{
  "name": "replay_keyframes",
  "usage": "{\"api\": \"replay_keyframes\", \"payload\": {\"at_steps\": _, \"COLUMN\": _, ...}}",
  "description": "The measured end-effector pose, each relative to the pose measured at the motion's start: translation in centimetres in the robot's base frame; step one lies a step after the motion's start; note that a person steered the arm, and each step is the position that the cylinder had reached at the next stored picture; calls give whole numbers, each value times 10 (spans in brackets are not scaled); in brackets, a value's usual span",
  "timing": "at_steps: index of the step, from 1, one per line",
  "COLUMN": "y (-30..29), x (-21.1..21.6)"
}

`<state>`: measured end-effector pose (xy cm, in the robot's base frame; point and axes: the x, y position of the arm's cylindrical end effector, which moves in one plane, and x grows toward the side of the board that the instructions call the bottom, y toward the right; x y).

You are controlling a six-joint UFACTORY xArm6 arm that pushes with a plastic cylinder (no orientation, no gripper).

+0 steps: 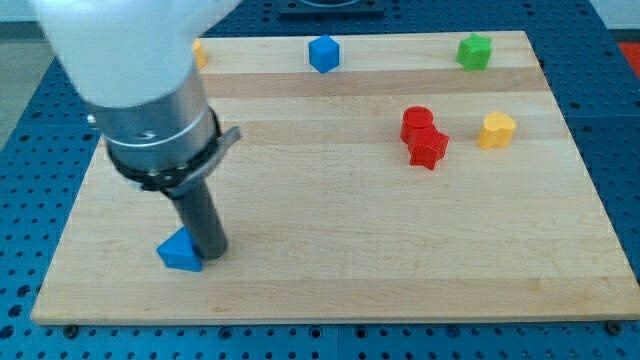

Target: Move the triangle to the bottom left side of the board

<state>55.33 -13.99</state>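
Note:
A blue triangle block [178,252] lies near the board's bottom left corner. My tip [210,252] rests on the board right beside it, touching its right side. The rod rises from there into the arm's grey and white body, which covers the board's upper left part.
The wooden board [330,280] also holds a blue cube [323,53] at the top middle, a green block [474,51] at the top right, a red cylinder [416,122] touching a red star-like block [429,149], a yellow block [495,130], and an orange block [199,53] partly hidden behind the arm.

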Motion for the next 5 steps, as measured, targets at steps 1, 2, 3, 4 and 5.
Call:
{"api": "replay_keyframes", "payload": {"at_steps": 1, "y": -26, "x": 0}}
{"api": "replay_keyframes", "payload": {"at_steps": 2, "y": -43, "x": 0}}
{"api": "replay_keyframes", "payload": {"at_steps": 3, "y": -43, "x": 0}}
{"api": "replay_keyframes", "payload": {"at_steps": 4, "y": -37, "x": 0}}
{"api": "replay_keyframes", "payload": {"at_steps": 5, "y": 5, "x": -14}}
